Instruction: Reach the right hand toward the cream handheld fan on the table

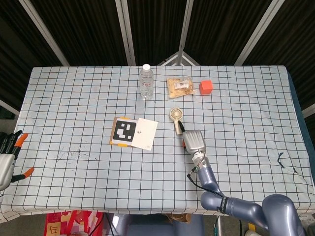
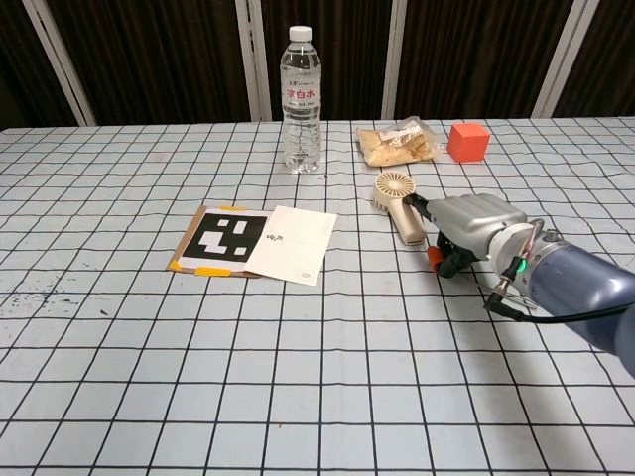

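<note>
Reach nearly complete: right hand [image 2: 466,226], fingers curled and holding nothing, sits just beside the fan [image 2: 399,204] handle, mid-worktop; contact remains.

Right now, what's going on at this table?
The robot's right hand is low over the checked tablecloth, right beside the handle end of the cream handheld fan, which lies flat. Whether its fingers touch the handle can't be told. The left hand is at the table's near-left edge, fingers apart and holding nothing. A water bottle, snack bag and red cube stand behind.
</note>
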`<state>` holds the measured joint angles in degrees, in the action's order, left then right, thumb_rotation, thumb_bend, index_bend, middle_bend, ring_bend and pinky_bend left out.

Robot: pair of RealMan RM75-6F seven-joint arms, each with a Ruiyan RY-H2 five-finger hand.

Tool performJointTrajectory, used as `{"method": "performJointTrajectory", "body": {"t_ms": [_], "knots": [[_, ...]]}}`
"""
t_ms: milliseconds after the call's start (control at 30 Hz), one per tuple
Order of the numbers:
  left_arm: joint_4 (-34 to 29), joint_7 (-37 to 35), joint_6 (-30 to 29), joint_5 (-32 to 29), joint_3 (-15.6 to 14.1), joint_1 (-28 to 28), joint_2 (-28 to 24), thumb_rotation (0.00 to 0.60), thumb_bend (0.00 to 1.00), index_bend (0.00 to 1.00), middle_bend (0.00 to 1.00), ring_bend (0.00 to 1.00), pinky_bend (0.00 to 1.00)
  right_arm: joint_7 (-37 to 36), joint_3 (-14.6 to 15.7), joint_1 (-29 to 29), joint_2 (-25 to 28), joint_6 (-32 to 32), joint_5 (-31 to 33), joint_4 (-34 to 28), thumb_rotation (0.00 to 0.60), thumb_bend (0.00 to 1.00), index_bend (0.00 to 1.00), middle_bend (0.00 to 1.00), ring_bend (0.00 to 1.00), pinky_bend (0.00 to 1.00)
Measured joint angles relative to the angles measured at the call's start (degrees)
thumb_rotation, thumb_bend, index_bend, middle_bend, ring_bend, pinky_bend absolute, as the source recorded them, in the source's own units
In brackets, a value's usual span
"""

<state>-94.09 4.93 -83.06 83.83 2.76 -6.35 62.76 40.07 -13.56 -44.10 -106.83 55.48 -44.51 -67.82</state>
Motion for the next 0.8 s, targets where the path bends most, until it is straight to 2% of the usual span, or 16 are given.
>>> {"method": "performJointTrajectory", "body": {"t_ms": [67,233,400,533,633,733,767,800], "knots": [[0.0,0.0,0.0,0.0,0.0,0.0,0.0,0.6,0.09,0.0,0.0,0.0,0.0,-0.2,-0.3,-0.1,0.2,0.5,-0.4,-0.6,0.6,0.67,0.0,0.76,0.83,0.91],[-0.1,-0.1,-0.1,-0.2,0.1,0.0,0.0,0.6,0.09,0.0,0.0,0.0,0.0,-3.5,-1.3,0.2,1.1,2.9,-4.0,-2.9,0.6,0.67,0.0,0.53,0.58,0.73],[0.0,-0.1,-0.3,-0.3,0.3,0.1,0.1,0.6,0.09,0.0,0.0,0.0,0.0,-10.8,-1.6,1.5,3.9,7.2,-12.8,-7.6,0.6,0.66,0.0,0.25,0.27,0.49],[0.0,-0.2,-0.7,-0.2,0.3,0.2,0.2,0.6,0.09,0.0,0.0,0.0,0.0,-15.1,-0.9,4.0,8.7,11.3,-18.7,-14.2,0.6,0.61,0.0,0.14,0.11,0.3],[0.1,0.2,-1.1,0.1,0.2,0.3,0.2,0.6,0.09,0.0,0.0,0.0,0.0,-16.5,1.0,7.0,14.1,13.9,-21.9,-19.7,0.6,0.58,0.0,0.07,0.03,0.2],[0.2,0.6,-1.4,0.3,0.1,0.5,0.2,0.6,0.09,0.0,0.0,0.0,0.0,-17.2,4.3,10.9,20.5,16.8,-24.8,-24.9,0.6,0.54,0.0,0.03,0.0,0.13],[0.3,1.0,-1.7,0.5,0.0,0.6,0.2,0.6,0.09,0.0,0.0,0.0,0.0,-17.5,6.6,13.3,23.8,18.7,-26.6,-27.0,0.6,0.52,0.0,0.02,0.0,0.12],[0.3,1.2,-1.8,0.6,0.0,0.6,0.3,0.6,0.09,0.0,0.0,0.0,0.0,-17.6,7.6,14.4,25.1,19.5,-27.4,-27.7,0.6,0.51,0.0,0.01,0.0,0.11]]}}
